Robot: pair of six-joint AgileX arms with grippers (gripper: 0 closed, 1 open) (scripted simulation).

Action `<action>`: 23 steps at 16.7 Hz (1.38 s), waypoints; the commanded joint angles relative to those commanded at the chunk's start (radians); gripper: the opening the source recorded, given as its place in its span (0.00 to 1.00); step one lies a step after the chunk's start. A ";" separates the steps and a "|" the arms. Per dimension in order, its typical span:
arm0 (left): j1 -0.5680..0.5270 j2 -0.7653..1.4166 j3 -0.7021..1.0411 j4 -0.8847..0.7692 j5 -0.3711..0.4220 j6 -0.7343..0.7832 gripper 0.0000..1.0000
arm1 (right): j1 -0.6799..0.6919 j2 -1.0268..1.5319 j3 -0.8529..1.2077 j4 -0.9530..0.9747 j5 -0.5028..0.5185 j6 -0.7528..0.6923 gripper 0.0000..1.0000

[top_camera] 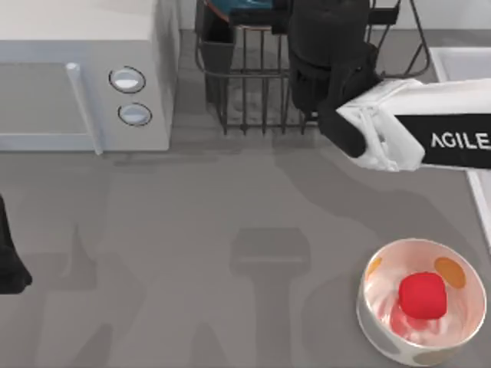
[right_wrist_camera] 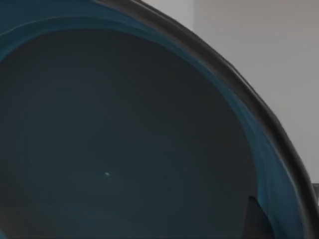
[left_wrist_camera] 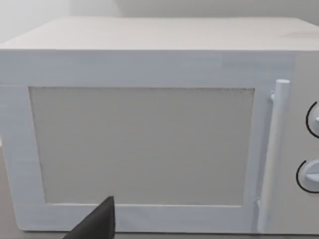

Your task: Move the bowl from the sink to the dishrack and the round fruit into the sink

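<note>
Right end effector [top_camera: 307, 15] hangs over the dark wire dishrack [top_camera: 253, 84] at the far side, the round teal-blue bowl [right_wrist_camera: 124, 139] pressed close before its camera; whether the fingers are clamped on it, I cannot tell. The small red round fruit [top_camera: 422, 295] sits in the glossy white orange-spotted bowl [top_camera: 383, 314], near right on the bench [top_camera: 192, 230], nearer the right arm, with the pale sink [top_camera: 460, 65] beyond.

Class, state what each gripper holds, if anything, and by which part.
The right gripper, over the dishrack, seems to hold the bowl, apparently near its rim. The left arm is parked at the table's left.

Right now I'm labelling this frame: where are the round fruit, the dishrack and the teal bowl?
round fruit [top_camera: 423, 295]: top view, its red top.
dishrack [top_camera: 253, 92]: top view, front wire tines.
bowl [right_wrist_camera: 124, 139]: right wrist view, dark inner wall.
</note>
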 joint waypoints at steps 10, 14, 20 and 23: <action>0.000 0.000 0.000 0.000 0.000 0.000 1.00 | 0.000 0.000 0.000 0.000 0.000 0.000 0.53; 0.000 0.000 0.000 0.000 0.000 0.000 1.00 | 0.000 0.000 0.000 0.000 0.000 0.000 0.83; 0.000 0.000 0.000 0.000 0.000 0.000 1.00 | 0.000 0.000 0.000 0.000 0.000 0.000 1.00; 0.000 0.000 0.000 0.000 0.000 0.000 1.00 | 0.000 0.000 0.000 0.000 0.000 0.000 1.00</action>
